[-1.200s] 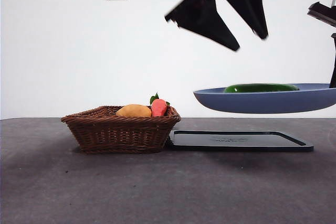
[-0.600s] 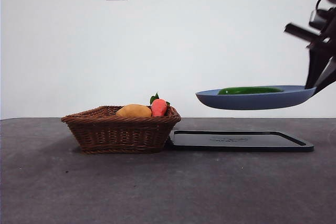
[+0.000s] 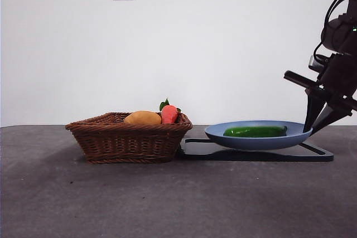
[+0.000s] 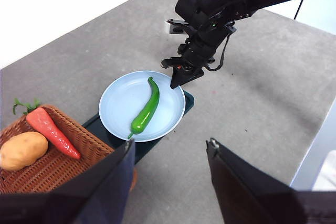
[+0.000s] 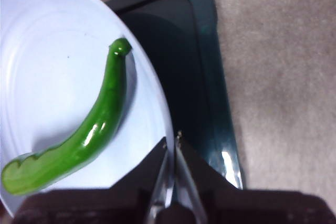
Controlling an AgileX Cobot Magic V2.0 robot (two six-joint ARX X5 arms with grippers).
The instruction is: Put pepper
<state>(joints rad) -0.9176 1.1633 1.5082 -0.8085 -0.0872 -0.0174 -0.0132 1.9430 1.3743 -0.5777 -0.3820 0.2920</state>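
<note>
The grey table (image 3: 167, 193) carries everything; taking the wicker basket (image 3: 129, 136) as landmark, a dark flat tray (image 3: 318, 151) lies just beside it, touching or nearly touching its side in the front view. On that tray rests a pale blue plate (image 3: 245, 142) — in the left wrist view the tray's edge shows beyond it on the side away from the basket, which the level front view shows too. The pepper (image 3: 255, 131) lies in the plate, long and glossy green, well apart from the basket; only the wrist views show that it is curved, with its stem end pointing towards the basket.

The right gripper (image 5: 171, 141) stands at the plate's rim on the side far from the basket; in its own wrist view the two jaws are pressed thin on the rim, so it is clamped on the plate; the front view also shows its fingers there. The left gripper (image 4: 168, 156) hangs high above, jaws spread wide and holding nothing — it does not appear in the front view.

Inside the basket lie a yellow-orange fruit (image 3: 142, 117) and a red-orange vegetable (image 3: 168, 113) with green leaves; the left wrist view shows them side by side, touching.
</note>
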